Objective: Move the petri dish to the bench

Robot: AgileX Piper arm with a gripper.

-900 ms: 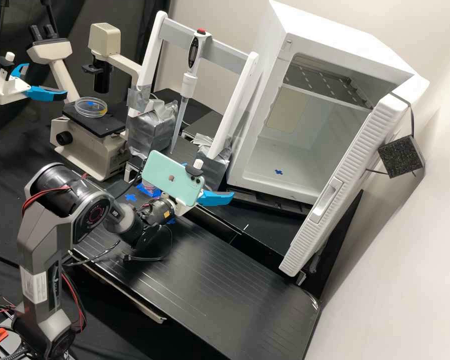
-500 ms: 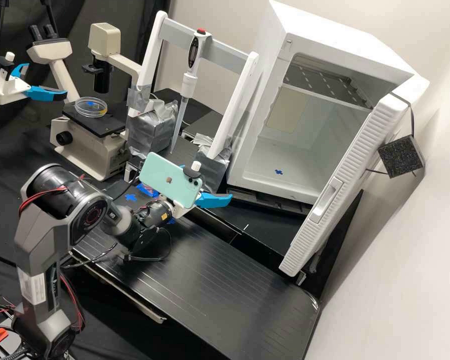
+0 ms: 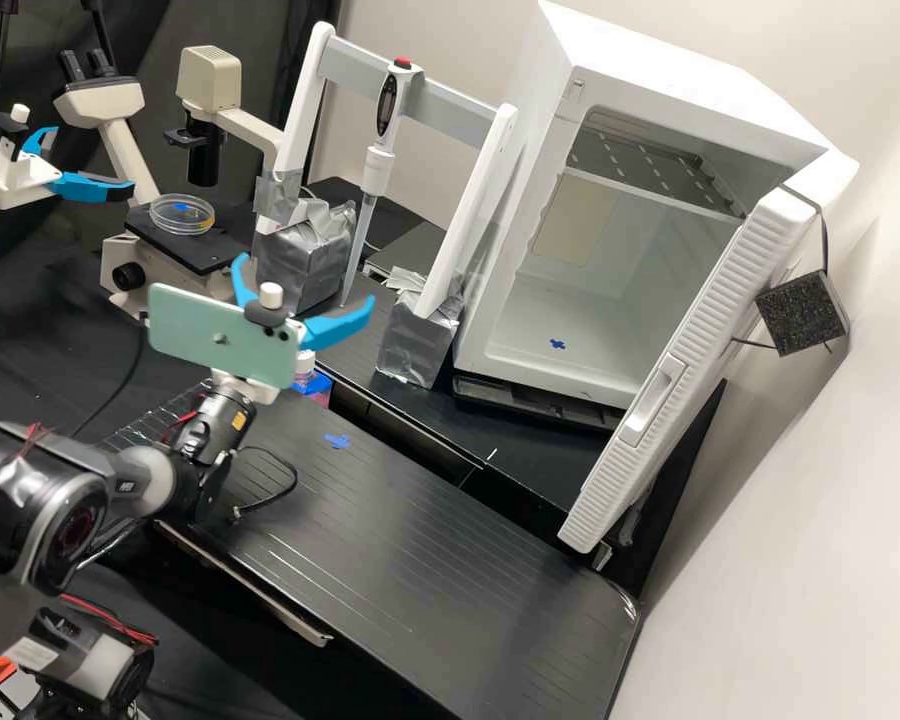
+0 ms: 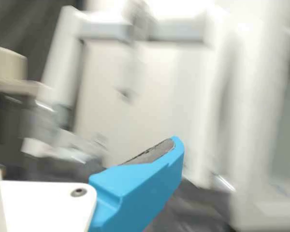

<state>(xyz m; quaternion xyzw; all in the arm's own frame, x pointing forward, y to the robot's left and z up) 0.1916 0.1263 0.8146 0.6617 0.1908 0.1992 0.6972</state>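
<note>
One incubator (image 3: 660, 70) stands open, well right of the microscope (image 3: 210, 80) in your high view, and the black bench (image 3: 450, 560) runs out in front and to the right of that same microscope. Just beside the microscope is the frame (image 3: 350, 75) with the pipette (image 3: 378, 150) in it, something you won't want to brush. Your arm (image 3: 215, 430) is in front of the microscope, phone (image 3: 220, 335) mounted on it, and look at the gripper (image 3: 306, 279): fingers spread wide, nothing between them, to the right of the microscope's stage (image 3: 220, 252).

And there's your prize! The dish (image 3: 182, 214) sits flat on that stage, clear and shallow, yours to collect. You look to be at the pick end of this job, so the next move calls for a level approach to the microscope. Expect a light, stiff, slippery thing, likely brittle if you squeeze hard. Go for the side wall, straight across its widest line, pads low enough to catch the bottom part; there may be a loose lid, and pinching that alone could cost you half the dish. Gently up, keep it flat, then perhaps aim for the blue mark (image 3: 337, 440) on the bench, in front and right of the microscope.
</note>
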